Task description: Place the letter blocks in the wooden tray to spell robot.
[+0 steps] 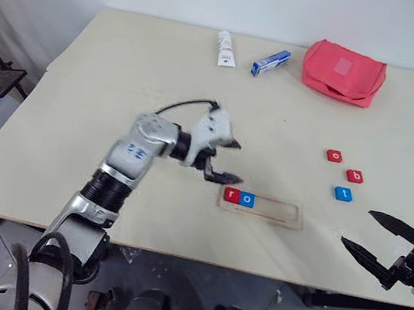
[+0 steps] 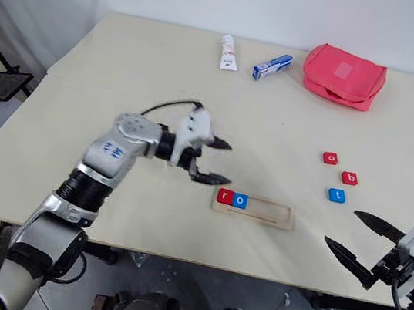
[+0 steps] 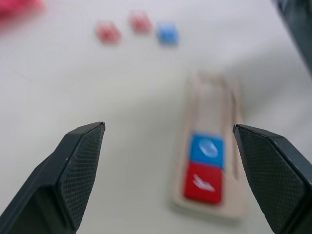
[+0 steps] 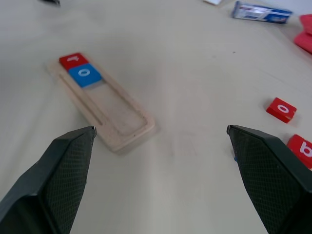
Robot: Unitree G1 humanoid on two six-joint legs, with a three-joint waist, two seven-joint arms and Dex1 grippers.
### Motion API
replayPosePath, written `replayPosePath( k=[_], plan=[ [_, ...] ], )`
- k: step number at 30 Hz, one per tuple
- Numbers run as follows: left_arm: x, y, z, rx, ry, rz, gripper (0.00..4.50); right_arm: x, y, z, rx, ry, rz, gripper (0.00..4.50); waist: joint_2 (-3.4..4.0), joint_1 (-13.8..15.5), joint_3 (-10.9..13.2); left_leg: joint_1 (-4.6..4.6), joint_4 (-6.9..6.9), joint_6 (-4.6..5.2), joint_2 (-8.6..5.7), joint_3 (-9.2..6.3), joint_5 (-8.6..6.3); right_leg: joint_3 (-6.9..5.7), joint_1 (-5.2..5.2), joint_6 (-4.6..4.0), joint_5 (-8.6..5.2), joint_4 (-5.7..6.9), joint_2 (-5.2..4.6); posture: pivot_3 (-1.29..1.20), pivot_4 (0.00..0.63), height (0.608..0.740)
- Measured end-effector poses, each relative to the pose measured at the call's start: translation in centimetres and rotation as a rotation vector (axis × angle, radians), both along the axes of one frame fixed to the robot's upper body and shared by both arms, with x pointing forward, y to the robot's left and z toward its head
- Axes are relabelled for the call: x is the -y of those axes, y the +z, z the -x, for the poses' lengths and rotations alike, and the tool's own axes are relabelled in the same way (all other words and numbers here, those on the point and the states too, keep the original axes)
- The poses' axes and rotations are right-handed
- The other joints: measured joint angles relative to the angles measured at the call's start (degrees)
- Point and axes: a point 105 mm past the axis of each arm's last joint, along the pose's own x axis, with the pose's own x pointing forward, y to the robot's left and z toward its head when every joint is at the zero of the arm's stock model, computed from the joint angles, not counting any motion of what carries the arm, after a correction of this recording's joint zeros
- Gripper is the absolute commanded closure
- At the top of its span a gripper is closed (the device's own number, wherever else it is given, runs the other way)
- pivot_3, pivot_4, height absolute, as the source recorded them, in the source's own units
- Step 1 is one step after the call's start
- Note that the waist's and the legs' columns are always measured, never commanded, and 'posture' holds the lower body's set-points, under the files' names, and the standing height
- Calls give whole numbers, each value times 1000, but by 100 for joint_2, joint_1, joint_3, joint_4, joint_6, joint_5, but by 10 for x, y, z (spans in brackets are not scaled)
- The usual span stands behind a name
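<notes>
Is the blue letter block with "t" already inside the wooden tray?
No, the blue t block lies on the table, apart from the wooden tray.

Blocks (image 1: 239, 198): r, o, o, b, t

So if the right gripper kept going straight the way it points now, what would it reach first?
The right gripper, jaws open, aims across the table towards the wooden tray. The tray's empty end looks first in line, though it may pass above it; depth is unclear.
</notes>
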Motion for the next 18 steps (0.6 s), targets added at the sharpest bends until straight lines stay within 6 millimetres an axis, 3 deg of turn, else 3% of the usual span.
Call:
replayPosePath(
  k=[11,13,16,18],
  plan=[
    [-45,-3,31,133,-181,225,32,-2,3,-13,34,-155,-46,0,2,-6,-2,5,0,0,-2,0,0,1,0,0,0,5,0,0,150,740],
    [-54,-16,37,127,-195,212,32,1,3,-20,38,-229,-52,0,5,-15,-3,8,-1,0,-2,1,0,2,0,0,0,10,0,0,150,740],
    [-70,-55,47,34,-193,194,32,12,-4,-32,12,-417,-72,0,10,-31,-6,8,-2,-3,0,2,2,4,-8,-1,0,22,2,0,150,740],
    [-74,-66,51,6,-200,190,32,12,-7,-34,-5,-463,-84,0,10,-16,-6,5,-1,-3,0,2,2,5,-9,-1,0,23,1,0,150,740]
  ],
)
